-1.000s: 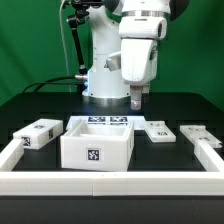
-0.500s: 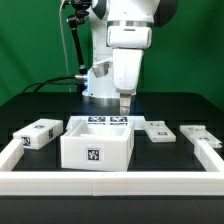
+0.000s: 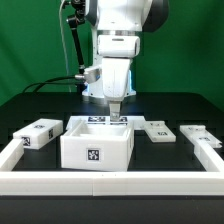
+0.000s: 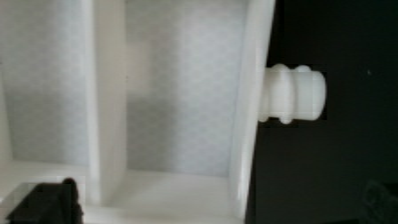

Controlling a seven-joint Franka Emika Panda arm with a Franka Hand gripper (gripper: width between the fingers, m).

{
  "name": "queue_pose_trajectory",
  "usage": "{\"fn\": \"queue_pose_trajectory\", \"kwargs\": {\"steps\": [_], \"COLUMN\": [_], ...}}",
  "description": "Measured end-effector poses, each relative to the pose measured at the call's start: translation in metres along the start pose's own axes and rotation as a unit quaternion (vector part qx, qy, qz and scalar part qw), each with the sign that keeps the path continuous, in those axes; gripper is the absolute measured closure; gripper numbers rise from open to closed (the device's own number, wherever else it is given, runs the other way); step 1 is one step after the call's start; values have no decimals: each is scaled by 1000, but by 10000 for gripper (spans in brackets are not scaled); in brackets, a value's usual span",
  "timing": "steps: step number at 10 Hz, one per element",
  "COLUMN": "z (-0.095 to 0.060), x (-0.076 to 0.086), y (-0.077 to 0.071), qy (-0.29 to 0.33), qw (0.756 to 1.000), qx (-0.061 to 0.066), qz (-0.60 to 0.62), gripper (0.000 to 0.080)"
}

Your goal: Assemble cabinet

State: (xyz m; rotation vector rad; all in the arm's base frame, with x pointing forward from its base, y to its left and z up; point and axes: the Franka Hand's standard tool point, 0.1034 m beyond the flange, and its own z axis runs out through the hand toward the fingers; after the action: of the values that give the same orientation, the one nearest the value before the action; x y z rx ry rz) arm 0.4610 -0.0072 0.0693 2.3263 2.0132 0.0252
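Green backdrop (image 3: pixel 190 50) closes off the scene behind a black tabletop (image 3: pixel 30 105), which a white border rail (image 3: pixel 100 185) fences along the front and both sides. The cabinet (image 3: pixel 95 150), an open-topped white box with a marker tag on its front face, stands on the tabletop just inside the front rail. The white arm (image 3: pixel 118 50) reaches down over the cabinet, and its tool (image 3: pixel 114 114) hangs just above the cabinet's back rim. The tool is wide open (one dark fingertip (image 4: pixel 45 205) shows clearly in the wrist view).

A small tagged block (image 3: pixel 38 133) lies beside the cabinet on the exterior view's left. Two flat tagged pieces (image 3: pixel 157 130) (image 3: pixel 195 133) lie beside it on the exterior view's right.

The wrist view shows the cabinet's white inside with a dividing wall, and a ribbed round knob (image 4: pixel 297 95) projecting from its outer wall.
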Motion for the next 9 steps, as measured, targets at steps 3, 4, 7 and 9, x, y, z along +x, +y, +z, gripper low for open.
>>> {"fn": "queue_pose_trajectory", "kwargs": {"steps": [3,4,7,9], "z": [16,22,39,56], "x": [6,8,11,7], "y": [-18,-20,-28,-36], "qy": [7,8,13,17], "qw": [1000,999,999,999], "qx": [7,11,19,28], "qz": [29,34,37,38], "gripper": [1,1,1,1]}}
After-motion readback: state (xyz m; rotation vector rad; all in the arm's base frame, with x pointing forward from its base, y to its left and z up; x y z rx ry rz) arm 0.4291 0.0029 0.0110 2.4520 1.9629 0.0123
